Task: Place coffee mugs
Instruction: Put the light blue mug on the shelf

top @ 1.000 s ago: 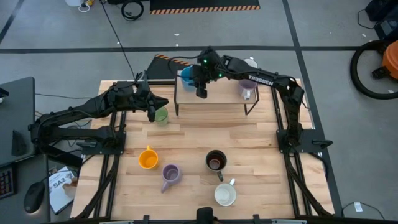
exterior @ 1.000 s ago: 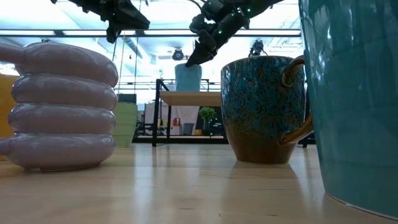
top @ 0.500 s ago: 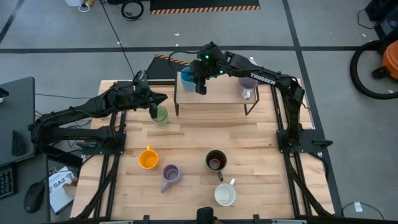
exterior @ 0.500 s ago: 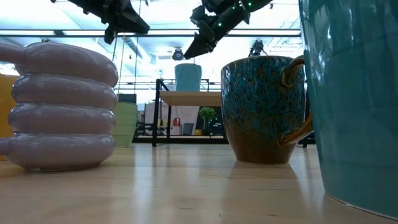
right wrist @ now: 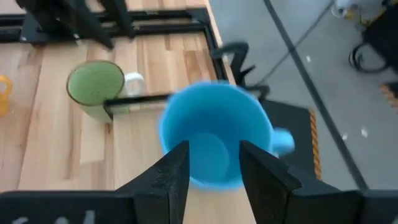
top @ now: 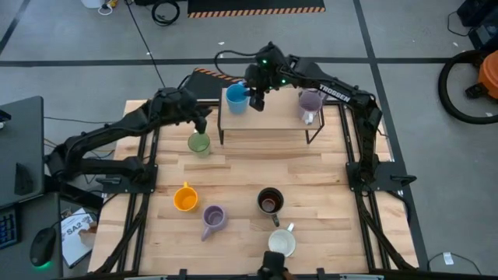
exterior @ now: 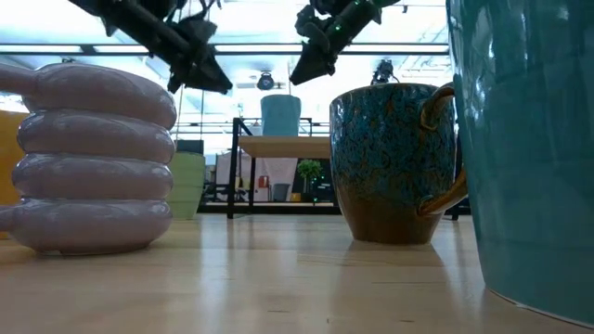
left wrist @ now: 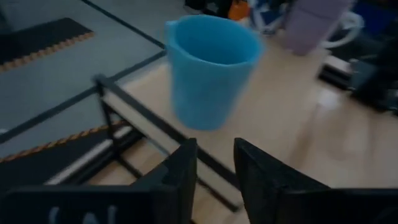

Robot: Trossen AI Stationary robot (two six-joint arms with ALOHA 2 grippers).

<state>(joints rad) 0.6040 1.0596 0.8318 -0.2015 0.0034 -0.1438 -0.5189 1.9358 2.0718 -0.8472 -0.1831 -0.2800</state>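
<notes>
A: Right end effector [top: 257,103] hangs over the raised rack [top: 268,131] at the surface's [top: 327,194] twelve o'clock side, just beside the blue mug [top: 236,98]. In its wrist view the two fingers [right wrist: 166,180] stand apart above the mug's open mouth, gripping nothing.

B: And the left end effector [top: 201,123]?

A: It sits toward ten o'clock of the surface's middle, just above the green mug [top: 199,144], which stands on the surface in front of the rack's left leg. Its fingers [left wrist: 186,165] show a narrow gap with nothing between them, so open and empty.

B: Where are the other coffee mugs?

A: On the rack, the blue one is at the left end with its handle toward the far edge, and a lilac mug [top: 310,103] is at the right end. Down on the surface, an orange mug [top: 185,198] is at about eight o'clock, a second lilac mug [top: 212,218] just beside it toward seven, a dark brown mug [top: 270,201] near six, and a white mug [top: 282,243] below that, close to the near edge.

B: Anything from the low view?

A: The ribbed lilac mug [exterior: 88,158] and the patterned dark mug [exterior: 390,162] loom near the camera; the blue mug stands upright on the rack far behind, both arms above it.
</notes>
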